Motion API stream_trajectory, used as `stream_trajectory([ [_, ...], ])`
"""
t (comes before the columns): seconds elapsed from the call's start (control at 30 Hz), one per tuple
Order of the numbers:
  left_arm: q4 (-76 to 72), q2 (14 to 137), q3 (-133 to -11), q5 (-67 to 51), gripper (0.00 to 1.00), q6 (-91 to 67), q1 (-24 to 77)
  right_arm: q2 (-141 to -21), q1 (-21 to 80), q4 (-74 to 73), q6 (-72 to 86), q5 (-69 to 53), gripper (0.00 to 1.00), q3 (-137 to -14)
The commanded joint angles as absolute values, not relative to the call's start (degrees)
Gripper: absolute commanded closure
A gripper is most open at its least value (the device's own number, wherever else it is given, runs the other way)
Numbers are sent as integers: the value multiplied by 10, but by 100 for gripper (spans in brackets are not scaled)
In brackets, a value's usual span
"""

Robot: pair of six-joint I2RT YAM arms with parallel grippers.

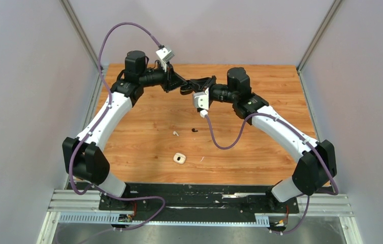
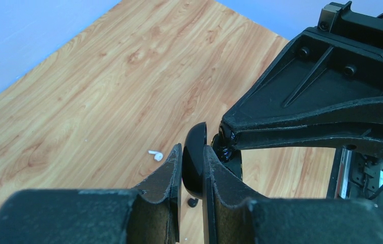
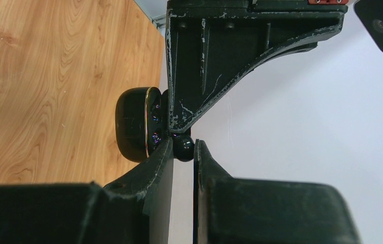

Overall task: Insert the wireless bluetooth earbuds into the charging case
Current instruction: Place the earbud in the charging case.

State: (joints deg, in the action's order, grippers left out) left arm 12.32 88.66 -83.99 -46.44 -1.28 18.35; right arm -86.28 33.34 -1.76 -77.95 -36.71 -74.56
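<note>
1 tiny black plastic earbud (image 3: 183, 148) pinched in the right gripper (image 3: 183, 146) sits against the rounded black case (image 3: 131, 129) the left gripper (image 2: 192, 155) clamps, beyond the white plastic case (image 1: 180, 158); white bud (image 1: 176, 133) and black bud (image 1: 195, 129) loose near that, none seated imo.

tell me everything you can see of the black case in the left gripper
The black charging case is a small, glossy, pebble-shaped shell, plastic by its look, with a thin pale line round its edge and tiny coloured glints beside that line. It stands on edge, clamped between the fingers of the left gripper, in the air above the wooden table. The right gripper holds a black earbud right next to it; whether they touch, or whether the lid is open, cannot be told.
</note>
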Motion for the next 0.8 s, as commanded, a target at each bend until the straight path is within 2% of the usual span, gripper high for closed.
stream_trajectory([
  [0.0,70,845,-834,-465,100,-23,186,-875,336,-68,-774,-369,99,-773],
  [0.37,9,832,-800,-415,100,-60,189,-890,342,-124,-743,-351,99,-806],
  [0.77,-16,830,-786,-391,100,-110,192,-905,364,-90,-786,-270,100,-801],
])
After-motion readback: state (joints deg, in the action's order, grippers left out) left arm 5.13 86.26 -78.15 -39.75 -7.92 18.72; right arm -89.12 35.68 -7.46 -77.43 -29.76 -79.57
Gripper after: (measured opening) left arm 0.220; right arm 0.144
